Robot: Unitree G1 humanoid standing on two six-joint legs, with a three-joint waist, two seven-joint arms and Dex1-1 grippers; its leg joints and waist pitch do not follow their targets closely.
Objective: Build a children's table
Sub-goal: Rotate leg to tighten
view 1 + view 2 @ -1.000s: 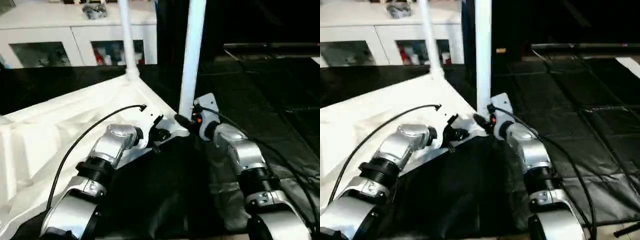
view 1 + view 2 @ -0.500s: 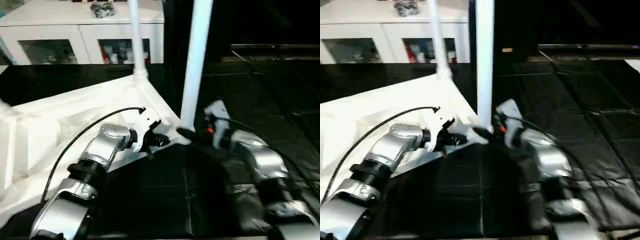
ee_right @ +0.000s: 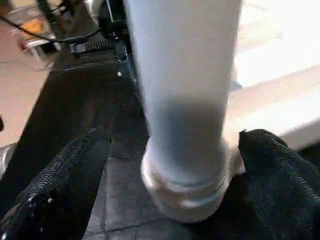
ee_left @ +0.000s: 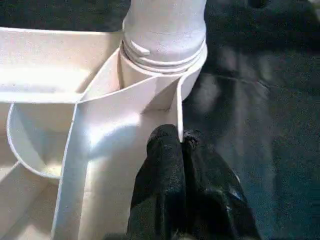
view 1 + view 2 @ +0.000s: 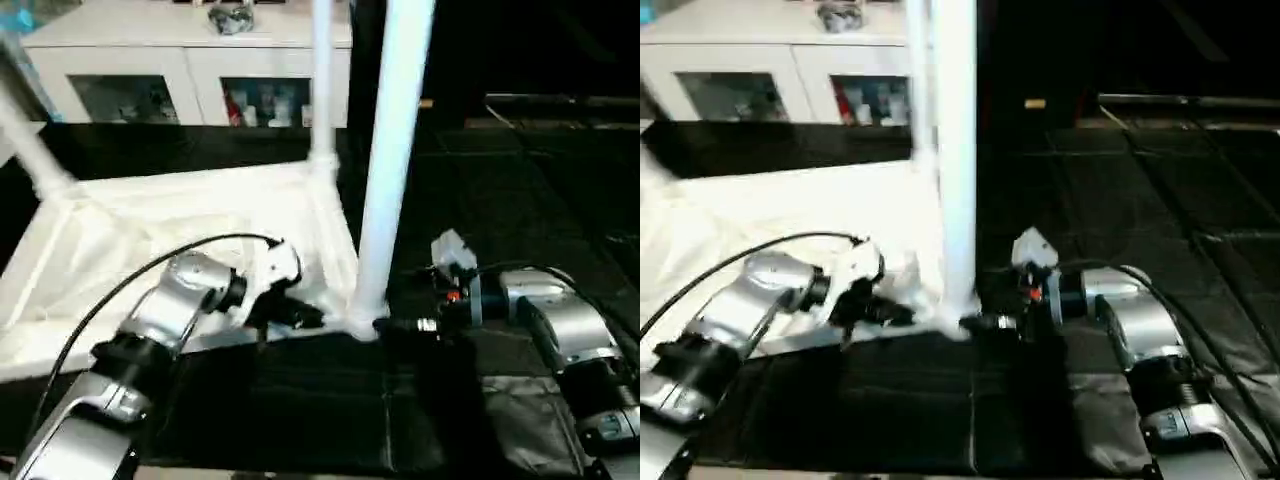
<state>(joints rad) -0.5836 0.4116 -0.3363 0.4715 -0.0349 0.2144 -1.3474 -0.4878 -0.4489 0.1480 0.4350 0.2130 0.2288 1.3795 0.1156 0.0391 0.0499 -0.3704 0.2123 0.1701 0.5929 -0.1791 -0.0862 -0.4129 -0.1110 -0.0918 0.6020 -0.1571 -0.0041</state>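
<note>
While the right claw gapes around the nearest leg blocking it, the clenched left claw touches the table top, cabinet far beyond.

No legible text, label, brand, number or sign on the table parts, the cabinet, the floor mats or the robot's arms.
</note>
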